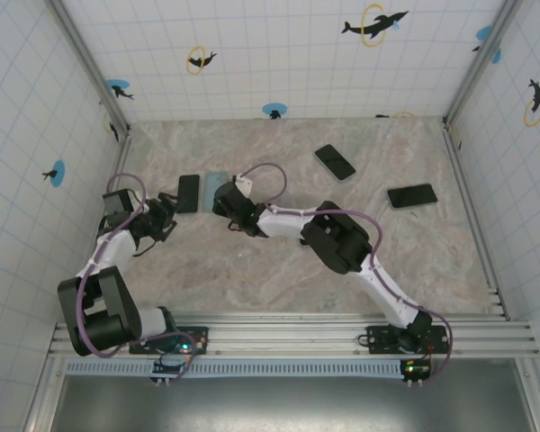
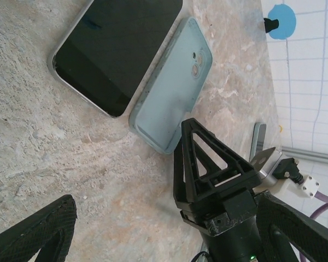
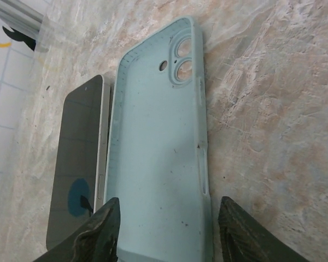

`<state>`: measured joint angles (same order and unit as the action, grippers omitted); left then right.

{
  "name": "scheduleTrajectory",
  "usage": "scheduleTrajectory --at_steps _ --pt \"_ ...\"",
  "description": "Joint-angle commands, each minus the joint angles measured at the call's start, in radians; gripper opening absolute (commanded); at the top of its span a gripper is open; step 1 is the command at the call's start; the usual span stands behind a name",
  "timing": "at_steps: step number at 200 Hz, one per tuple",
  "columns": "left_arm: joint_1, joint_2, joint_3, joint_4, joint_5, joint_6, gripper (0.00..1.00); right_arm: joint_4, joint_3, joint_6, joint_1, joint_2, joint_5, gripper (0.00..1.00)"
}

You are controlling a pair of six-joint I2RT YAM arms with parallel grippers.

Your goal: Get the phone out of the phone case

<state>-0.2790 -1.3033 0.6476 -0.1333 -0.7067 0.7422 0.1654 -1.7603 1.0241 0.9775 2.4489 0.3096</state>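
Phone [image 3: 79, 164] lies face up on the surface [image 3: 262, 109], just left of the right tool [image 3: 167, 226]. It is out of its case [image 3: 158, 136]. The blue case lies right in front of that tool, open side up and empty, close beside the phone. The right tool's two fingers stand apart, one at each side of the case's near end, not squeezing it. I think no grip is needed, because the job looks done. The left tool [image 1: 165, 219] is spread wide, holds nothing, and waits near the phone.
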Motion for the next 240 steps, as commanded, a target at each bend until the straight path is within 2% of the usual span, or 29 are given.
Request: scheduleTrajectory --at_steps 1,37,70,153,171,184,197,240 --pt "0.008 0.01 -0.009 0.021 -0.026 0.015 0.87 -0.058 -0.031 -0.117 -0.009 -0.096 0.018 0.51" --pt "0.018 0.022 -0.008 0.025 -0.04 0.014 0.88 -0.081 0.042 -0.303 -0.025 -0.219 -0.063 0.59" --pt "0.032 0.03 -0.008 0.029 -0.052 0.01 0.88 -0.13 0.209 -0.506 -0.064 -0.39 -0.171 0.65" --pt "0.131 0.021 -0.005 0.08 -0.082 0.041 0.88 -0.266 0.648 -0.997 -0.283 -0.878 -0.491 0.76" --pt "0.159 0.024 -0.006 0.089 -0.079 0.048 0.88 -0.353 0.684 -1.052 -0.336 -0.94 -0.49 0.8" --pt "0.183 0.023 -0.006 0.089 -0.076 0.045 0.89 -0.435 0.691 -1.125 -0.355 -0.97 -0.47 0.87" --pt "0.202 0.014 -0.005 0.093 -0.077 0.046 0.89 -0.486 0.719 -1.201 -0.359 -1.01 -0.432 0.88" --pt "0.237 -0.018 0.017 0.102 -0.079 0.046 0.89 -0.556 0.837 -1.441 -0.403 -1.113 -0.477 0.89"
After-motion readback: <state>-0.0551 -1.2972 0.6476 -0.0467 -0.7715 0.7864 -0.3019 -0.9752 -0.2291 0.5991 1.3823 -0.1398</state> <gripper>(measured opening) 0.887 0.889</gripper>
